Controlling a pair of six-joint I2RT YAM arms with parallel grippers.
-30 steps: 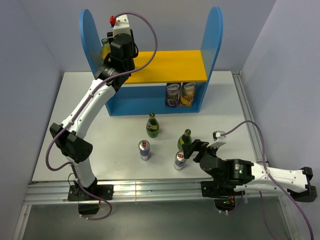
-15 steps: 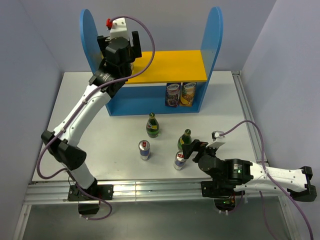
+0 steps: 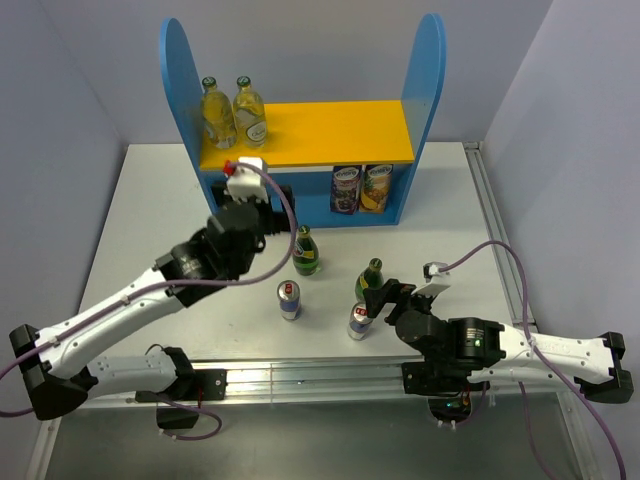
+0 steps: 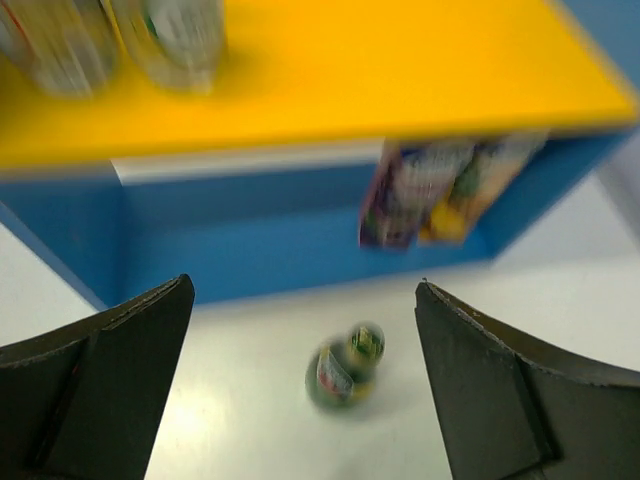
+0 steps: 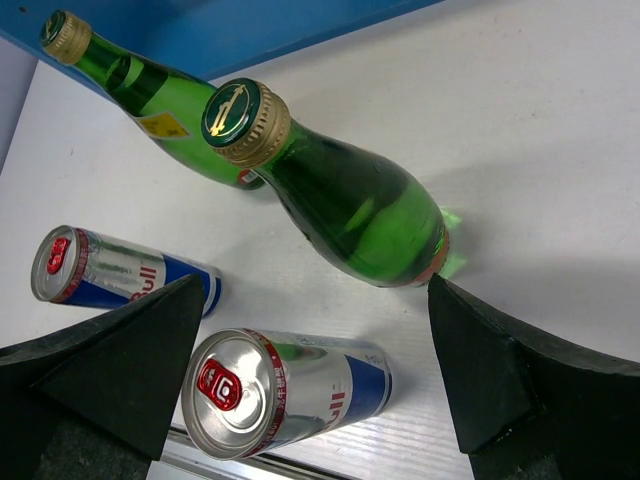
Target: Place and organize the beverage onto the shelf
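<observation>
The blue shelf has two pale-yellow glass bottles standing at the left end of its yellow upper board. On the table stand two green bottles and two blue-silver cans. My left gripper is open and empty, in front of the shelf. In its blurred wrist view one green bottle stands beyond the left gripper. My right gripper is open by a green bottle and a can, holding nothing.
Two fruit-printed containers stand on the lower tier at the right. Blue side panels rise on both ends of the shelf. A metal rail runs along the table's near edge by the arm bases. A grey wall stands close on the right.
The left gripper opened, left the second pale-yellow bottle on the upper board, and the arm drew back and slightly down in front of the shelf. The right arm has not moved.
</observation>
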